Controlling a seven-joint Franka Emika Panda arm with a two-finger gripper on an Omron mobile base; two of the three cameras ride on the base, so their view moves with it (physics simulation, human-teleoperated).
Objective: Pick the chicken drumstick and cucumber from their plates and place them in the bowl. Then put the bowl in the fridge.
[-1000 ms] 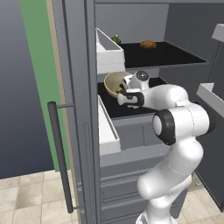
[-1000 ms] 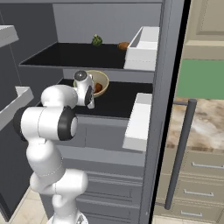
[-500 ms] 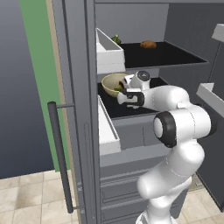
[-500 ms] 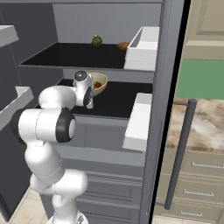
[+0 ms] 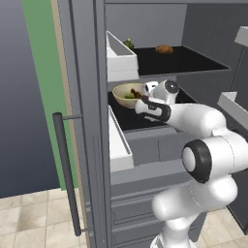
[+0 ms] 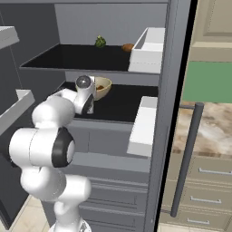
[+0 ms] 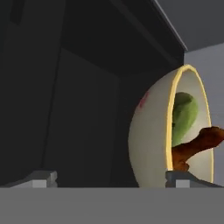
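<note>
Jaws have sprung wide, letting go of bowl point(image 5: 127, 94), which sits on fridge point(image 5: 145, 121) shelf w/ drumstick point(image 7: 197, 146) & cucumber point(image 7: 181, 116) inside. Gripper point(image 7: 111, 177) is close; careless pullback could clip rim, tipping it.

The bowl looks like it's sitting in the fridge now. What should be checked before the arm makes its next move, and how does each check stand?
1. Bowl rests on the fridge's dark middle shelf: ok.
2. Drumstick and cucumber lie inside the bowl: ok.
3. Jaws of the gripper stand open, wide apart: ok.
4. Fingertip clear of the bowl's rim: cannot tell; in the hand view one tip sits right at it.
5. Bowl set far enough back from the shelf edge: ok, dark shelf shows in front of it.
6. Door open for pulling the arm out: ok.
</note>
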